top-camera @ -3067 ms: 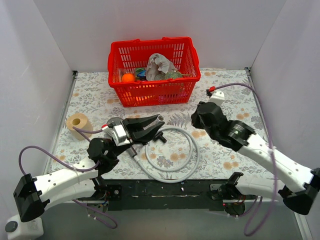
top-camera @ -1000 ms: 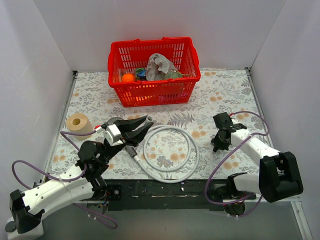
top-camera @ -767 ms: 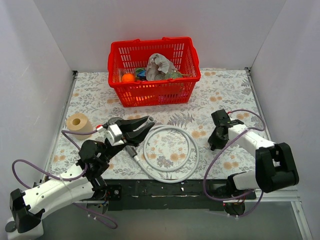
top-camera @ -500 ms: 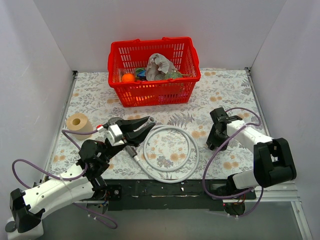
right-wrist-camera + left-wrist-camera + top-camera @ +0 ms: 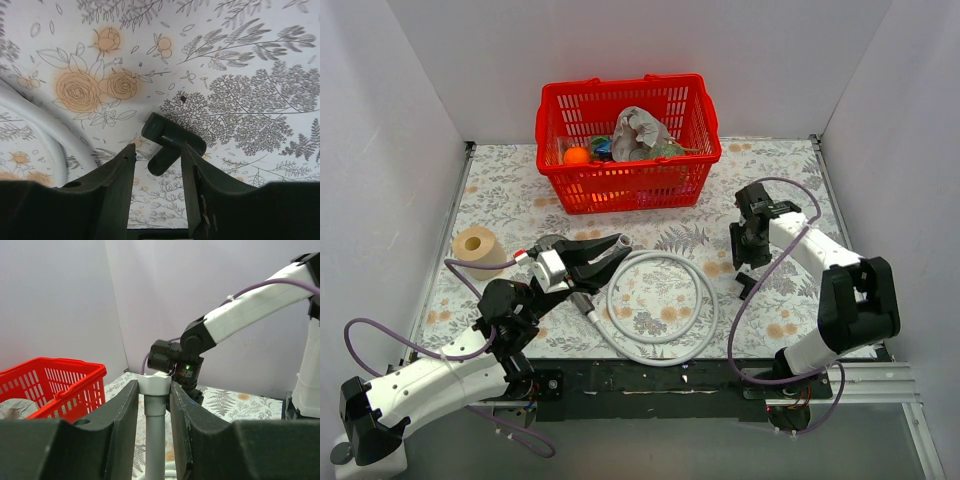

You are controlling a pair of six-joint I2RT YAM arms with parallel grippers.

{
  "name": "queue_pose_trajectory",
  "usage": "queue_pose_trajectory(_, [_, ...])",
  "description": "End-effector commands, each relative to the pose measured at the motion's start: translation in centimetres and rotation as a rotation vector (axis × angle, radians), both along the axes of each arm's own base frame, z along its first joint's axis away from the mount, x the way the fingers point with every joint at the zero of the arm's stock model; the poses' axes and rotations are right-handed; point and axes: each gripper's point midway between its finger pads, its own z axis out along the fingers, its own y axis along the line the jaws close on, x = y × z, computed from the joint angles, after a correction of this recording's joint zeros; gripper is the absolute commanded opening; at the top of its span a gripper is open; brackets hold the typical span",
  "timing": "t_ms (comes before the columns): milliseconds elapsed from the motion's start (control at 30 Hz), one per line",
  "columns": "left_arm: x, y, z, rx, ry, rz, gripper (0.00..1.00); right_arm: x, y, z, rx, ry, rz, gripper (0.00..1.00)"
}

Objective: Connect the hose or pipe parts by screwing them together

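My left gripper (image 5: 153,383) is shut on the pale end nut (image 5: 155,387) of the light-grey hose (image 5: 665,345), holding it well above the table. The hose lies coiled at the table's middle. In the top view that gripper (image 5: 617,244) points right. The shower head's grey disc (image 5: 548,241) shows behind the left wrist, and its dark handle (image 5: 584,305) pokes out below it. My right gripper (image 5: 158,147) is open and points down at a small black T-shaped piece (image 5: 172,141) lying loose on the cloth. From above, the right gripper (image 5: 744,266) hangs just over that piece (image 5: 748,282).
A red basket (image 5: 620,192) holding several items stands at the back centre. A tan tape roll (image 5: 475,246) sits at the left. White walls close three sides. The right arm (image 5: 250,305) fills the space ahead of the left gripper. Purple cables loop beside both arms.
The right arm came down toward the table, and its jaws opened over the black piece. The left gripper kept its hold on the hose nut and barely moved.
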Motion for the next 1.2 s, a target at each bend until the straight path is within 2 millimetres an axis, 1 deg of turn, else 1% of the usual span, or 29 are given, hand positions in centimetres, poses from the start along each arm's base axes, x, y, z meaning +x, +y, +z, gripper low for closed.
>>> queue_pose_trajectory(0, [-0.6,0.9,3.0,-0.058,-0.059,0.005,0.0,0.2,1.1,-0.8,0.014,0.057,0.197,0.47])
queue_pose_trajectory(67, [-0.6,0.8,2.9,-0.054,-0.06,0.003,0.0,0.9,1.4,-0.2,0.01,0.041,0.222,0.47])
queue_pose_trajectory(167, [-0.6,0.7,2.9,-0.052,-0.06,0.002,0.0,1.2,1.2,-0.4,-0.023,0.069,0.232,0.47])
queue_pose_trajectory(200, [-0.6,0.7,2.9,-0.051,-0.061,-0.001,0.0,1.1,1.4,-0.6,-0.026,0.078,0.241,0.47])
queue_pose_trajectory(367, [-0.7,0.7,2.9,-0.051,-0.064,-0.005,0.0,0.6,0.5,-2.6,-0.133,0.143,0.248,0.46])
queue_pose_trajectory(433, [-0.6,0.7,2.9,-0.051,-0.062,-0.002,0.0,0.5,0.2,-3.1,-0.159,0.154,0.245,0.47])
queue_pose_trajectory(533, [-0.6,0.8,3.1,-0.051,-0.064,0.001,0.0,0.5,0.0,-3.6,-0.183,0.167,0.243,0.51])
queue_pose_trajectory(567, [-0.7,0.8,3.2,-0.051,-0.065,0.0,0.0,0.5,-0.1,-3.7,-0.198,0.166,0.245,0.54])
queue_pose_trajectory(733, [-0.6,0.7,3.1,-0.048,-0.066,-0.001,0.0,0.3,-0.7,-4.3,-0.234,0.18,0.239,0.57])
queue_pose_trajectory(933, [-0.8,0.7,3.5,-0.052,-0.075,-0.003,0.0,-0.2,-0.9,-5.9,-0.249,0.238,0.234,0.57])
queue_pose_trajectory(1033, [-0.8,0.9,3.8,-0.053,-0.079,0.001,0.0,-0.4,-1.0,-6.6,-0.255,0.264,0.227,0.55])
queue_pose_trajectory(1167, [-0.9,1.0,3.8,-0.054,-0.085,0.003,0.0,-1.2,-1.7,-7.3,-0.283,0.302,0.197,0.51])
